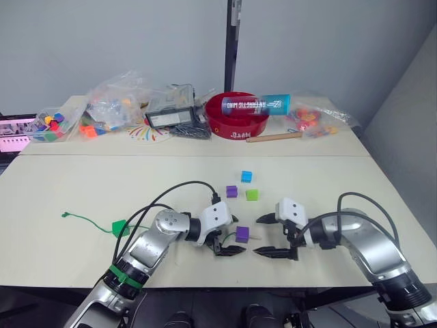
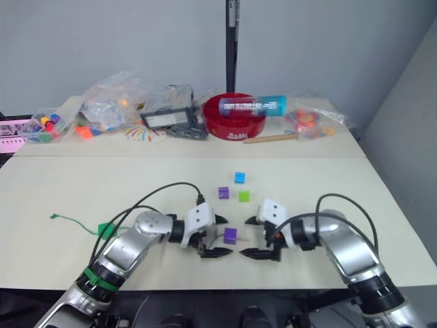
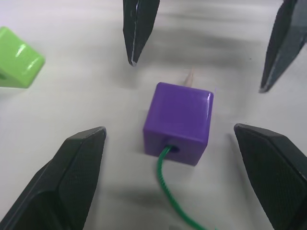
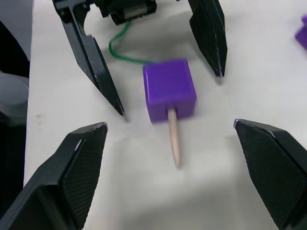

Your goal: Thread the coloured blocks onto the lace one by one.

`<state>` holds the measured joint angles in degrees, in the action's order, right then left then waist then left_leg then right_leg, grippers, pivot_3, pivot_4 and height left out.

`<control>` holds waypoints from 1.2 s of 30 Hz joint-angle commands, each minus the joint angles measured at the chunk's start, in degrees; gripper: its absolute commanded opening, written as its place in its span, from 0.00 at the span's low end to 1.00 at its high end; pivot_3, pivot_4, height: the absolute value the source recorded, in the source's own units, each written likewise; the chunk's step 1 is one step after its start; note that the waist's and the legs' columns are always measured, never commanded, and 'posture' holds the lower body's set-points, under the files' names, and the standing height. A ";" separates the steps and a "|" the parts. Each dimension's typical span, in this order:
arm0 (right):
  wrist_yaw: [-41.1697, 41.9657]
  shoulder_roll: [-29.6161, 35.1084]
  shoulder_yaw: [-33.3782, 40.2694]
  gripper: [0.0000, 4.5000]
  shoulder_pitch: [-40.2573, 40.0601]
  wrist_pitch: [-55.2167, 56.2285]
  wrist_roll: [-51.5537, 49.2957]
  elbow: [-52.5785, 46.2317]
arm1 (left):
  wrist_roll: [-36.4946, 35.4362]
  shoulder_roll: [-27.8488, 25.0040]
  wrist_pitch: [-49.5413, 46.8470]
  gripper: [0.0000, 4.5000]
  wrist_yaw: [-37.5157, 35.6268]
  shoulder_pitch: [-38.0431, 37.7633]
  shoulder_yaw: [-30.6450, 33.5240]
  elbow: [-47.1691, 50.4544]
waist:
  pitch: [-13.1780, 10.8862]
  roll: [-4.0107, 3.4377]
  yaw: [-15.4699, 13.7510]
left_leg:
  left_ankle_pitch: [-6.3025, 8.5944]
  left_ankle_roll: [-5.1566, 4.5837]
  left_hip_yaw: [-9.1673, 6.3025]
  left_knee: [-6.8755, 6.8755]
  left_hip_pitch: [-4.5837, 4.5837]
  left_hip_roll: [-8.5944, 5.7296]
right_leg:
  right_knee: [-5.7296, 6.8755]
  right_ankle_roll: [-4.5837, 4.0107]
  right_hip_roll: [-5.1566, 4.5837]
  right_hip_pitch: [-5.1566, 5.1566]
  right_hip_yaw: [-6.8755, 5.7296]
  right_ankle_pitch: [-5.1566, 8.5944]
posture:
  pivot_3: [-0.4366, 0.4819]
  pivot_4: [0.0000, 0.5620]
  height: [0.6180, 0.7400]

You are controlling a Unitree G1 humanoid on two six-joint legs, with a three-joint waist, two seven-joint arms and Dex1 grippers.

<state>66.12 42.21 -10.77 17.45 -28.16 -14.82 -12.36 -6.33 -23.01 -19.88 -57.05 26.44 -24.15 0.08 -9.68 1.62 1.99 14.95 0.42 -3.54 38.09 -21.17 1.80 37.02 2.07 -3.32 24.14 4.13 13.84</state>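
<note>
I see the purple block on the table, threaded on the lace, its tan tip pointing at my right gripper, the block nearer my left gripper, both spread wide, touching nothing.

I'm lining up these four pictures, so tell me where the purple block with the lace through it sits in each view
Left eye: purple block between the left gripper and right gripper.
Right eye: same spot, low centre.
Left wrist: centre, green lace entering its hole.
Right wrist: centre, tan tip sticking out.
Shared landmark: that lace.
</note>
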 commanded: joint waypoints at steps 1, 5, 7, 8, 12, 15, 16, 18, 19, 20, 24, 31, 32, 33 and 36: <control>-0.36 0.36 0.91 0.99 -0.30 1.91 -0.43 -1.22 | 0.65 0.94 2.17 1.00 -0.76 1.22 -0.72 -1.50 | 0.00 0.00 0.25 | 0.00 0.00 0.00 0.00 0.00 0.01 | 0.01 0.00 0.01 0.00 0.00 0.00 | 0.48 0.27 0.92; -1.12 -0.22 0.33 1.00 -0.38 2.05 -0.09 -1.09 | 0.58 2.29 2.60 0.87 -1.06 1.82 -0.87 -2.73 | 0.00 0.00 0.16 | 0.00 0.00 -0.01 0.02 0.00 -0.01 | 0.01 0.00 0.00 -0.01 0.00 0.00 | 0.48 0.27 0.92; -1.61 -0.47 -0.10 1.00 -0.20 2.39 0.49 -0.56 | 0.62 2.58 2.80 0.74 -1.28 1.88 -0.89 -3.03 | 0.00 0.00 0.11 | 0.00 0.00 0.00 0.02 0.00 -0.01 | 0.01 0.01 0.00 -0.01 0.00 0.00 | 0.48 0.27 0.92; -1.79 -0.57 -0.39 1.00 -0.11 2.69 0.86 -0.18 | 0.64 2.68 2.92 0.67 -1.38 1.90 -0.92 -3.18 | 0.00 0.00 0.12 | 0.00 0.00 -0.01 0.02 0.00 -0.01 | 0.01 0.01 0.00 -0.01 0.00 0.00 | 0.48 0.27 0.92; -1.80 -0.89 -1.16 1.00 0.22 3.75 1.52 0.91 | 0.75 3.01 3.12 0.38 -1.65 1.99 -1.00 -3.39 | 0.00 0.00 0.13 | 0.00 0.00 -0.01 0.02 0.00 -0.01 | 0.01 0.00 0.00 -0.01 0.00 0.00 | 0.48 0.27 0.92; -1.86 -1.45 -1.98 1.00 1.13 4.49 2.11 2.24 | 0.64 2.94 3.12 0.27 -2.24 1.94 -1.16 -3.02 | 0.00 0.00 0.16 | 0.00 0.00 0.00 0.02 0.00 -0.01 | 0.01 0.01 0.00 -0.01 0.00 0.00 | 0.48 0.27 0.92; -1.75 -1.52 -2.11 1.00 1.27 4.73 2.25 2.53 | 0.64 2.93 3.12 0.27 -2.32 1.92 -1.14 -2.95 | 0.00 0.00 0.16 | 0.00 0.00 0.00 0.02 0.00 -0.01 | 0.01 0.01 0.00 -0.01 0.00 0.00 | 0.48 0.27 0.92; -1.43 -1.63 -2.42 0.94 1.47 5.44 2.61 3.22 | 0.59 2.75 2.97 0.27 -2.52 1.77 -1.01 -2.57 | 0.00 0.00 0.13 | 0.00 0.00 -0.01 0.02 0.00 -0.01 | 0.01 0.00 0.00 -0.01 0.00 0.00 | 0.48 0.27 0.92; -1.32 -1.69 -2.54 0.88 1.55 5.78 2.74 3.53 | 0.52 2.60 2.90 0.27 -2.72 1.66 -0.95 -2.32 | 0.00 0.00 0.15 | 0.00 0.00 -0.01 0.02 0.00 0.00 | 0.01 0.01 0.00 -0.01 0.00 0.00 | 0.48 0.27 0.92; -1.28 -1.78 -2.65 0.82 1.66 6.05 2.88 3.82 | 0.49 2.47 2.83 0.27 -2.85 1.58 -0.89 -2.14 | 0.00 0.00 0.14 | 0.00 0.00 -0.01 0.02 0.00 -0.01 | 0.01 0.00 0.00 -0.01 0.00 0.00 | 0.48 0.27 0.92; -0.80 -1.66 -3.38 0.52 1.96 7.75 3.99 5.03 | 0.60 2.28 2.79 0.27 -3.06 1.72 -0.77 -2.21 | 0.00 0.00 0.17 | 0.00 0.00 -0.01 0.02 0.00 0.00 | 0.01 0.00 0.00 -0.01 0.00 0.00 | 0.48 0.27 0.92; -0.45 -1.69 -3.39 0.00 1.97 8.72 4.12 5.41 | 0.60 1.91 2.79 0.27 -3.43 1.85 -0.67 -2.09 | 0.00 0.00 0.21 | 0.00 0.00 -0.01 0.02 0.01 0.00 | 0.01 0.00 0.00 -0.01 0.00 0.00 | 0.48 0.27 0.92; -0.42 -1.71 -3.39 0.00 1.94 8.75 4.16 5.36 | 0.55 1.83 2.75 0.27 -3.52 1.79 -0.66 -1.94 | 0.00 0.00 0.23 | 0.00 0.00 -0.01 0.02 0.01 0.00 | 0.01 0.00 0.00 -0.01 0.00 0.00 | 0.48 0.27 0.92; -0.41 -1.75 -3.40 0.00 1.99 8.83 4.24 5.44 | 0.52 1.76 2.77 0.27 -3.65 1.81 -0.63 -1.93 | 0.00 0.00 0.24 | 0.00 0.00 -0.01 0.02 0.01 0.00 | 0.01 0.00 0.01 -0.01 0.00 0.00 | 0.48 0.27 0.92; -0.45 -1.83 -3.39 0.00 2.09 8.91 4.33 5.49 | 0.35 1.37 2.77 0.27 -4.13 1.81 -0.45 -1.71 | 0.00 0.00 0.23 | 0.00 0.00 -0.01 0.02 0.01 0.00 | 0.02 0.00 0.00 -0.01 0.00 0.00 | 0.48 0.27 0.92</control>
<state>65.94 40.37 -14.94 18.94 -19.59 -10.35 -6.52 -5.80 -21.33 -17.50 -60.52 27.54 -24.84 -3.21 -9.68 1.62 2.22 14.95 0.42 -3.54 38.11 -21.16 1.80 37.04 2.08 -3.32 24.13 4.14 13.84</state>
